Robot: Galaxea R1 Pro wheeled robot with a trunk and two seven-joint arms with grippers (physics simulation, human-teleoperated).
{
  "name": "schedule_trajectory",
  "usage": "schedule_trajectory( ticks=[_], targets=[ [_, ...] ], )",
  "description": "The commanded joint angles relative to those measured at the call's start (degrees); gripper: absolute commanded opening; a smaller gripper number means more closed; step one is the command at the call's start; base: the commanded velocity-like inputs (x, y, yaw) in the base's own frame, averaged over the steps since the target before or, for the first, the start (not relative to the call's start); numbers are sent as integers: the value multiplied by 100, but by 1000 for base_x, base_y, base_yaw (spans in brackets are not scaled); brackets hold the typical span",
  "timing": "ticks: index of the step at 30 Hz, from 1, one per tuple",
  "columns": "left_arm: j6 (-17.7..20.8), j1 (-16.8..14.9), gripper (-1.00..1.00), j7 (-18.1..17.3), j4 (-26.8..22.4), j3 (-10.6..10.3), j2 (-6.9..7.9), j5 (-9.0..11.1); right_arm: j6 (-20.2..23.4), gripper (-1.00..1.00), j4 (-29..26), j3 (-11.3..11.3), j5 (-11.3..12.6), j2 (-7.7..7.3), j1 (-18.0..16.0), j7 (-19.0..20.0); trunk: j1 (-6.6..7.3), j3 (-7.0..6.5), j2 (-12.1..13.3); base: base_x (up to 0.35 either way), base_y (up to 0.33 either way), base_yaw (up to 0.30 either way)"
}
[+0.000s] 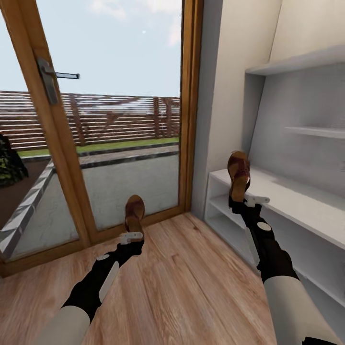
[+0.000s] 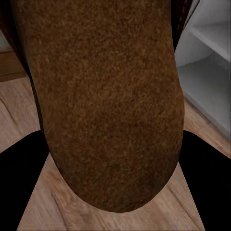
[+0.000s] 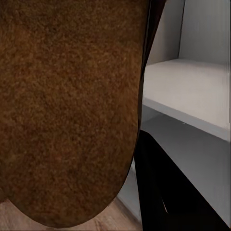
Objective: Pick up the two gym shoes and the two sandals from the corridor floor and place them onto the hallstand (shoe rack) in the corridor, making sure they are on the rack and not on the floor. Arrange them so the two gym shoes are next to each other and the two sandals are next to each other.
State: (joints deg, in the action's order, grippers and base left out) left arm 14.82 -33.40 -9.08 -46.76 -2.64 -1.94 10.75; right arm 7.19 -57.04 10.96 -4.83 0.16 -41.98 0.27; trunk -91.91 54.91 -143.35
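We find no brand, label or writing that can be read on any surface here.

Our left gripper (image 1: 132, 236) is clenched on a brown sandal (image 1: 134, 213), held upright with its toe up, above the corridor floor (image 1: 191, 287) and in front of the glass door (image 1: 110, 120) with its wooden frame (image 1: 191, 105). In the left wrist view that sandal's footbed (image 2: 106, 101) is close to the lens, with floor planks beneath and a corner of white shelving to one side.

Our right gripper (image 1: 247, 201) is clamped on the second sandal (image 1: 238, 175), also toe up, at the near end edge of the hallstand's bench top (image 1: 297, 201); we cannot tell whether it touches the top. The right wrist view has this sandal (image 3: 67, 110) near the lens, beside the bench edge and a lower shelf (image 3: 192, 144).

The bench top lies bare along its length, as do the parts in view of the lower shelf levels and the floating shelves (image 1: 311, 60) above. Between our two arms the wood floor is open to the door sill, and the hallstand's front edge runs along our right side.
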Motion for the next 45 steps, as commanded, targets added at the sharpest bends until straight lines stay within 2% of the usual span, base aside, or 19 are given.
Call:
schedule_trajectory(
  ticks=[1,17,45],
  targets=[
    [39,-3,-100,-2,-8,0,1,59,37,-100,-10,3,-31,2,-3,-10,-2,6,-2,329,138,-278],
    [47,-3,-100,-6,-8,-6,1,60,37,-100,-10,3,-28,2,-3,-10,-2,6,-2,231,231,-278],
    [46,-2,-100,-6,-14,-9,-4,59,37,-100,-9,3,-27,2,-3,-10,-2,6,-2,44,307,-278]
  ],
)
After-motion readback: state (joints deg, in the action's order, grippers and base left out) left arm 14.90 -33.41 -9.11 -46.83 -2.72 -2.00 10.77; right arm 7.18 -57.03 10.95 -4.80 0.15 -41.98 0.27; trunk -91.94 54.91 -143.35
